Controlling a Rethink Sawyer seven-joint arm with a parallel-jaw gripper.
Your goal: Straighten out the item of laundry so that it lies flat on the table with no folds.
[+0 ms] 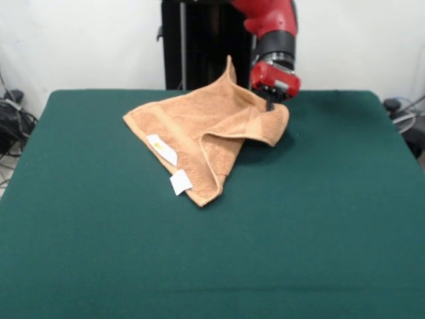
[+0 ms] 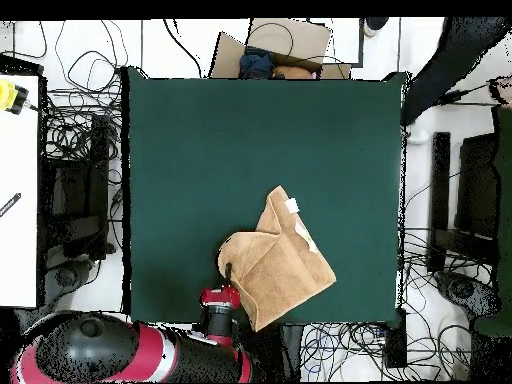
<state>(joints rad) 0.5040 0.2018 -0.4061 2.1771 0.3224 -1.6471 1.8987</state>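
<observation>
Dark green felt covers the table point(image 1: 99, 266), which is seen nearly bare apart from 1 item. White wall is seen behind it in the front view; cables and equipment are seen on the floor around all 4 sides in the overhead view.

The orange-tan towel point(image 1: 206, 129) is located toward the table's robot-side edge, roughly midway along that edge, and is not flat. 1 side is folded over onto the rest, and a thick rolled fold is formed at the end nearest the gripper. 1 corner is raised into an upright peak against the black pedestal point(image 1: 199, 40) in the front view. 2 white tags point(image 1: 163, 149) are noted on the edge facing the table's centre; the second tag sits beside the towel's lowest corner.

The gripper point(image 1: 269, 104) is positioned at the rolled fold, with the red and black arm point(image 1: 275, 40) descending to it. Dark fingertips are seen touching the cloth, but whether they are clenched on it cannot be told.
</observation>
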